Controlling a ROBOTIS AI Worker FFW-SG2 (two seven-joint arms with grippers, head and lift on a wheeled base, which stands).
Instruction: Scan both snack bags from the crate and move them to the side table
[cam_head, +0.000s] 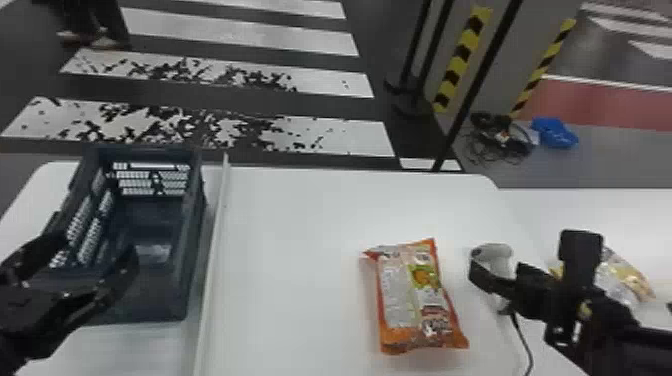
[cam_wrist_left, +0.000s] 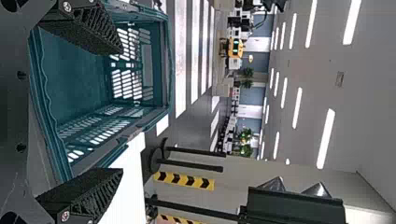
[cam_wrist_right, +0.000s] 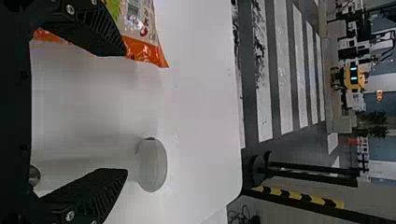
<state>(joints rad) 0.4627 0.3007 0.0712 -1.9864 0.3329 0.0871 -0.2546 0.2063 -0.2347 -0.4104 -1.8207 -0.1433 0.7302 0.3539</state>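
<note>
- The orange snack bag (cam_head: 415, 297) lies flat on the counter (cam_head: 300, 225), to the left of the right gripper (cam_wrist_right: 126, 112) and just outside its left finger; that arm is the nearer one.
- The bag's long axis runs away from the robot, its near end angled a little to the right. The right fingers stand apart side by side and hold nothing, so a pinch across the bag's narrow width should suit; it calls for a shift left, then down.
- The left gripper (cam_wrist_left: 122, 111) has its fingers apart too, over the near part of the crate (cam_head: 187, 300), with the bag well off to their right.
- A white handheld scanner lies ahead between the right fingers, closer to the right one. Closing or sweeping sideways here could knock it; lifting clear first seems wiser.
- Left of the bag, open counter reaches to the pale divider (cam_head: 212, 260) beside the crate, giving the left-hand finger room to land. The far edge is well beyond the bag.
- The side table (cam_head: 575, 210) lies off to the right of the right fingers, and a yellowish bag (cam_head: 632, 280) rests there, partly behind the arm. The orange one seems left to deliver; whether it is scanned I cannot tell.
</note>
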